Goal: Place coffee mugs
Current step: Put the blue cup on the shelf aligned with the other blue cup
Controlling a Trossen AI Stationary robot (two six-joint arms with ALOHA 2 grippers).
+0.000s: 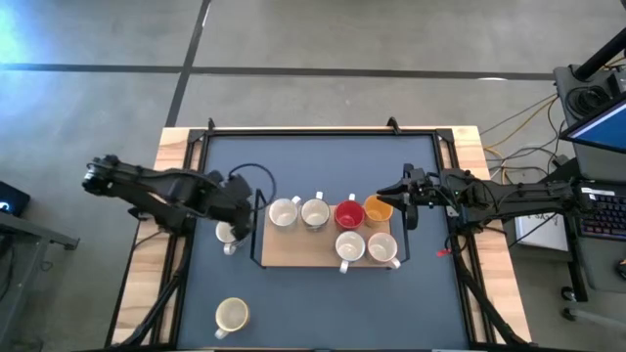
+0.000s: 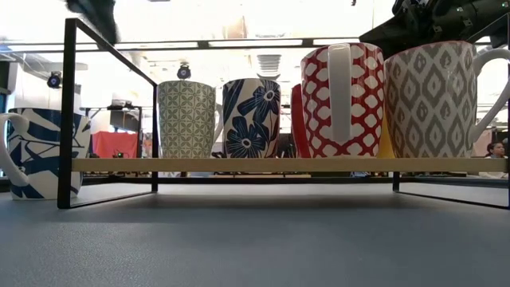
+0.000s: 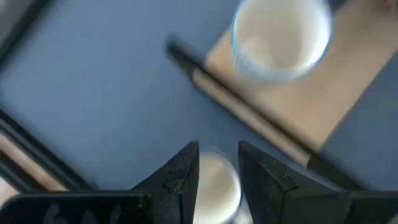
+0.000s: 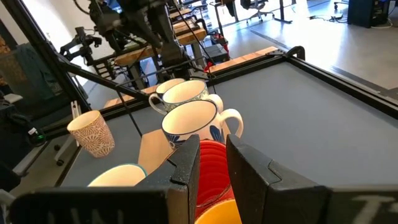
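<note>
A wooden shelf with a thin black metal frame (image 1: 293,256) is set in the middle of the dark blue-grey table mat (image 1: 323,303). Six round ceramic mugs are lined up on it, most likely so that room is left for the rest.

The right gripper (image 4: 213,152) is held at the shelf's 3 o'clock end, right by the orange mug (image 1: 379,208), which is parked beside the red mug (image 1: 349,214). The orange mug is not gripped.

The left gripper (image 3: 218,152) is held above a white mug with blue leaves (image 1: 228,233), which is stood on the mat just off the shelf's 9 o'clock side. The jaws are partly spread and nothing is held; a grab from above seems to be planned.

Another cream mug (image 1: 232,315) is left on the mat at 7 o'clock.

The table is edged with pale wood (image 1: 174,147). A grey concrete floor (image 1: 293,39) is seen beyond, and a bright room with desks.
</note>
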